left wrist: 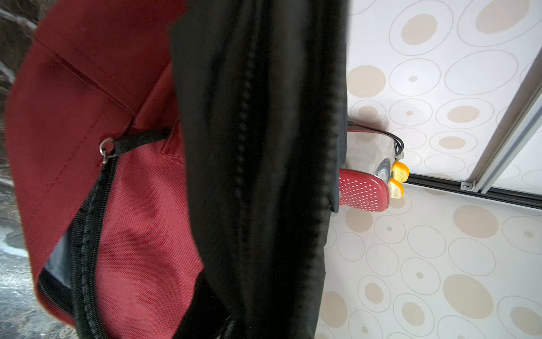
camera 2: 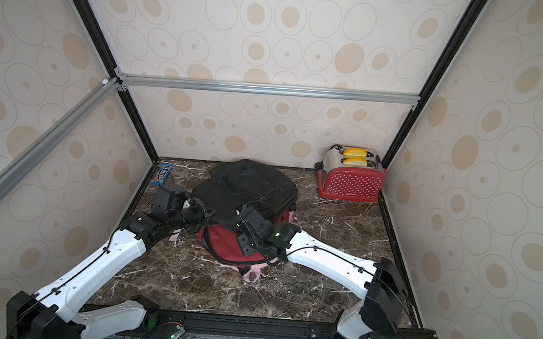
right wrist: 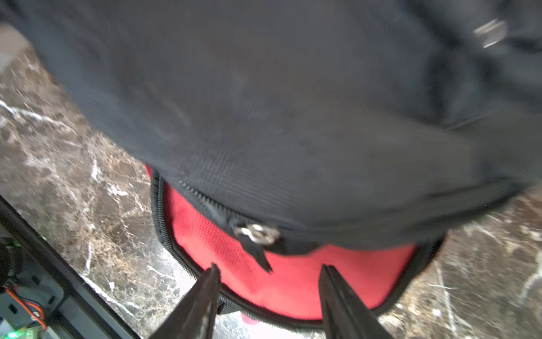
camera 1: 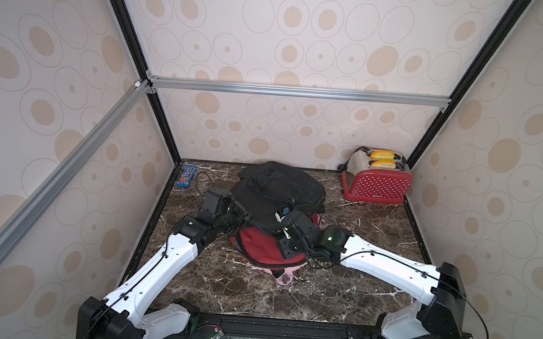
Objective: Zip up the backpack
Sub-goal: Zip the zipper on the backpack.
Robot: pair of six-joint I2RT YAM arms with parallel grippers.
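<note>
Right pincer (right wrist: 269,266) open, pull (right wrist: 258,234) just ahead, centred between its jaws: advance squarely, close on it. Left pincer (camera 1: 243,217) closed at bag (camera 1: 279,184) edge; hold fabric taut.

- Blue sweet packet (camera 1: 186,177), far left corner of the counter (camera 1: 287,294): white "m&m's" lettering runs along the wrapper. It can be read in both top views. The smaller print on it is too fine to read.
- Red dotted toaster (camera 1: 377,182), far right corner: one short white brand word sits low on the front face, centred. It is too small to make out.
- Backpack (right wrist: 264,102): a pale tag (right wrist: 490,33) shows on the black fabric in the right wrist view. It is blurred and unreadable.
</note>
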